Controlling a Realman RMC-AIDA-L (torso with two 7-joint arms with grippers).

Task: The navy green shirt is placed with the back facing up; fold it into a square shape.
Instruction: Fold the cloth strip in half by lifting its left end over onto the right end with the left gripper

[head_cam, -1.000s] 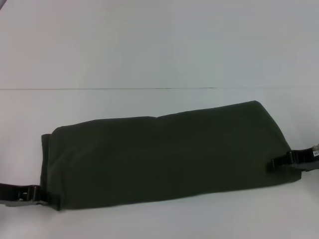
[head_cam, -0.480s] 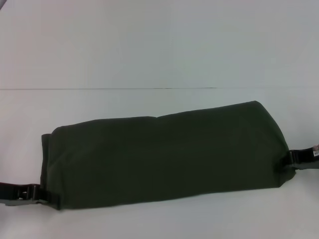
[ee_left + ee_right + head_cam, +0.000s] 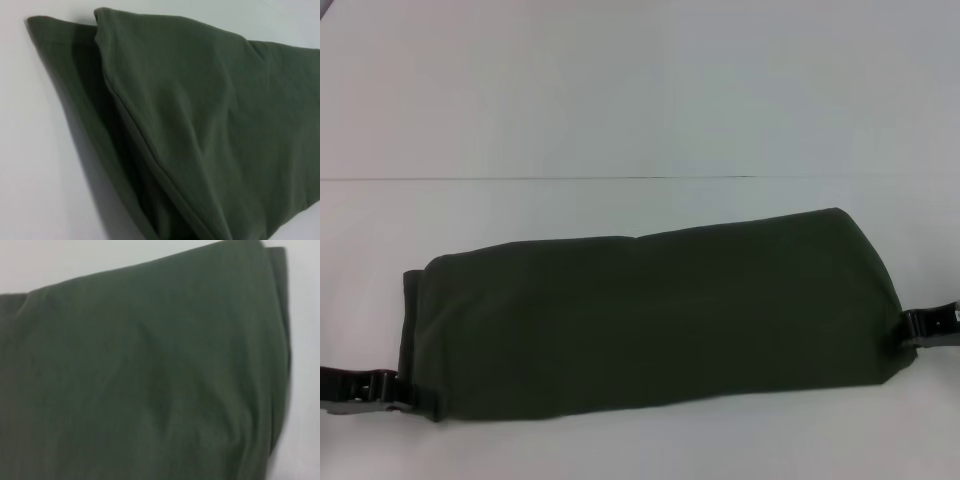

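**White table, shirt folded to a long band**

White table carries the navy green shirt, a limp band. Left gripper touches its near-left corner, right gripper its right end; both are closed on the cloth. Soft, light cloth; grasp the short ends.

I count one navy green shirt, a single dark olive garment folded into a long band across one white bench. I see two pincers in the head view: one left pincer at the shirt's left end and one right pincer at its right end. I count no other loose items.
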